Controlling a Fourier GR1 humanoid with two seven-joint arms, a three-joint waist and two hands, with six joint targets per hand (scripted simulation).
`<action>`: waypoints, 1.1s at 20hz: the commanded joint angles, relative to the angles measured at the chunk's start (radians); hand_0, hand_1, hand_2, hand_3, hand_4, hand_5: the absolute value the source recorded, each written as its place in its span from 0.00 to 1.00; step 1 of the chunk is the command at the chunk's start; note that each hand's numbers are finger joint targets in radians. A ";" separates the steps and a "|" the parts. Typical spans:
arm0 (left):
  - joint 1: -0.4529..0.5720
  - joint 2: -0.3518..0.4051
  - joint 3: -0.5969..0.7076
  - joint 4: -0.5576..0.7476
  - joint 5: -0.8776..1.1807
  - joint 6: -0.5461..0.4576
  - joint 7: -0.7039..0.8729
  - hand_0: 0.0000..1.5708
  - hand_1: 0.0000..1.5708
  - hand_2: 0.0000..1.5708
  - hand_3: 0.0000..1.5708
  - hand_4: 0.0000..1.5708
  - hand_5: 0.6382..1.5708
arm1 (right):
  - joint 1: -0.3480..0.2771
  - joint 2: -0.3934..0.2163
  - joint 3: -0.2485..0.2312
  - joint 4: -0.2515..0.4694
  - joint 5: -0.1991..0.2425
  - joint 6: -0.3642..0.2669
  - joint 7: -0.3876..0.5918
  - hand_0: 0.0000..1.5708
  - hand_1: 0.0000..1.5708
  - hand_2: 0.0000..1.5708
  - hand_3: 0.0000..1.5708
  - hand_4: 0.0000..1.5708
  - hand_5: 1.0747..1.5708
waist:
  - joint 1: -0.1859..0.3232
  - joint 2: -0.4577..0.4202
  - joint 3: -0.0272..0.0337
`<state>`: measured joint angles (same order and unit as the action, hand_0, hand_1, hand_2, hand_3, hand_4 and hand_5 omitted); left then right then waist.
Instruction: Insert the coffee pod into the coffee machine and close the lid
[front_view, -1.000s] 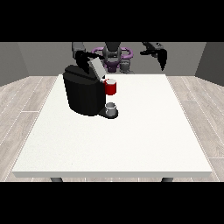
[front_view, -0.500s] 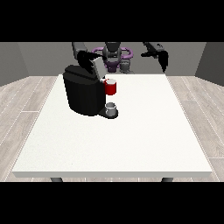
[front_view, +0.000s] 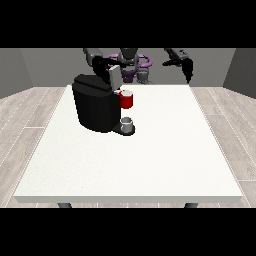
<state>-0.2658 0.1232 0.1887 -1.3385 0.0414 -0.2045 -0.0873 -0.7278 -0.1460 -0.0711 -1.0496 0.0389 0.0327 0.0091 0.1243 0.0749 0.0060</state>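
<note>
I see the black coffee machine (front_view: 96, 104) standing on the white bench (front_view: 150, 160), toward the view's left and the far side. A red thing at the machine (front_view: 127, 99) sits at its front, and below it a grey thing (front_view: 127, 123) rests on the machine's base; I cannot tell whether that is the pod. The hand at the view's left (front_view: 107, 69) is right above the machine's top, and I cannot tell what it holds. The hand at the view's right (front_view: 187, 67) hangs over the bench's far edge, well apart from the machine; there too I cannot tell
</note>
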 joint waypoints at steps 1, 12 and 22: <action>-0.042 -0.016 -0.018 -0.002 0.001 0.007 0.013 0.00 0.00 0.00 0.00 0.00 1.00 | -0.068 0.018 0.064 0.000 0.066 -0.010 -0.019 0.00 0.00 0.00 0.00 0.11 1.00 | 0.033 0.015 -0.0062; -0.035 -0.083 -0.092 -0.051 -0.033 0.021 -0.078 0.00 0.00 0.00 0.00 0.16 1.00 | -0.039 0.021 0.083 -0.055 0.044 0.006 -0.024 0.00 0.00 0.00 0.00 0.02 1.00 | 0.060 0.004 -0.0059; 0.118 -0.080 -0.052 0.034 -0.050 0.067 -0.150 0.00 0.00 0.00 0.00 0.12 1.00 | 0.259 0.144 0.190 -0.210 -0.090 0.004 -0.116 0.00 0.00 0.00 0.00 0.16 1.00 | -0.098 -0.138 -0.0060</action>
<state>-0.2068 0.0633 0.1428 -1.3223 0.0162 -0.1727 -0.2064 -0.5628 -0.0264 0.1007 -1.2123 -0.0048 0.0417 -0.1026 0.0747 -0.0114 0.0010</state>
